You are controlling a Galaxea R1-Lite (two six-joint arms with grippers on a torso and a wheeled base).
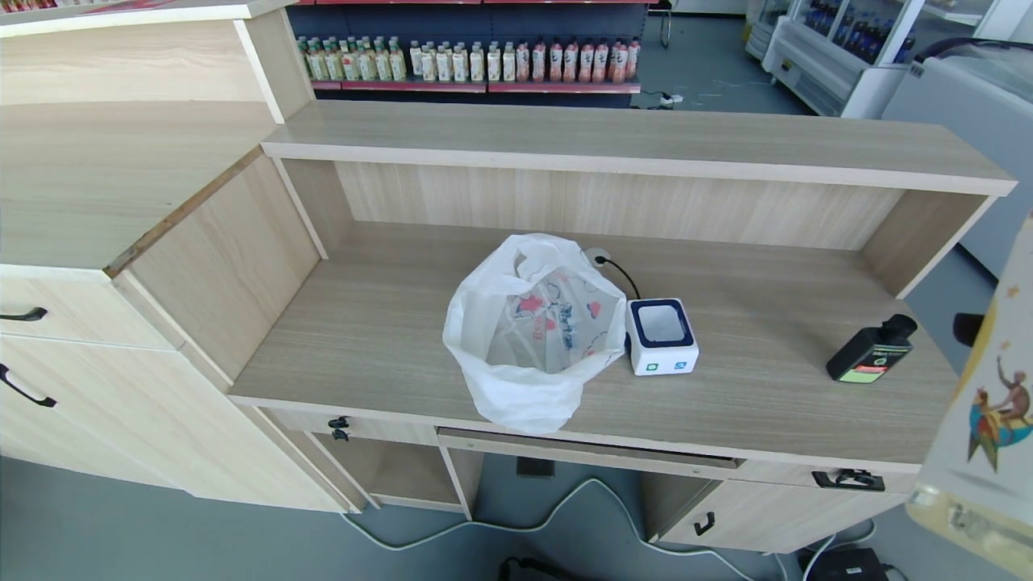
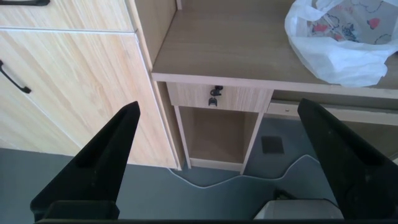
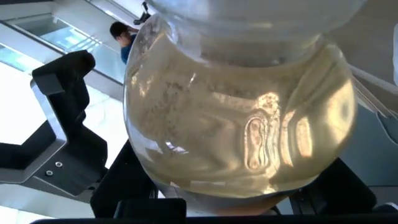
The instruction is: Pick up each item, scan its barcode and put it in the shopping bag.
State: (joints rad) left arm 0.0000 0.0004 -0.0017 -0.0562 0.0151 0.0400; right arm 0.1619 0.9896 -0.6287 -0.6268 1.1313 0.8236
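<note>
**Robot holding clear bottle at checkout, bag waiting open**

The right gripper is clamping a clear bottle of pale yellow liquid, its dark fingers pressing in from either side of the rounded body. In the head view the same clear bottle is hanging in the air at the robot's far right, off the counter's right end. Its label with a cartoon figure is facing the camera.

The left gripper is hovering with its fingers spread wide and nothing between them. It is sitting low, in front of the counter's left part and a little above the level of the top, and is looking at a small drawer with a key in its lock.

On the wooden counter a white plastic bag is standing near the middle. Its mouth is gaping upward and its front is drooping over the counter's near edge. Just to the bag's right a white scanner is sitting upright with its dark-framed window facing up. It is touching or almost touching the bag's side. A black cable is running from behind the scanner toward the back of the counter.

A black bottle is standing upright well to the right of the scanner, near the counter's right end, with its cap pointing up.
</note>
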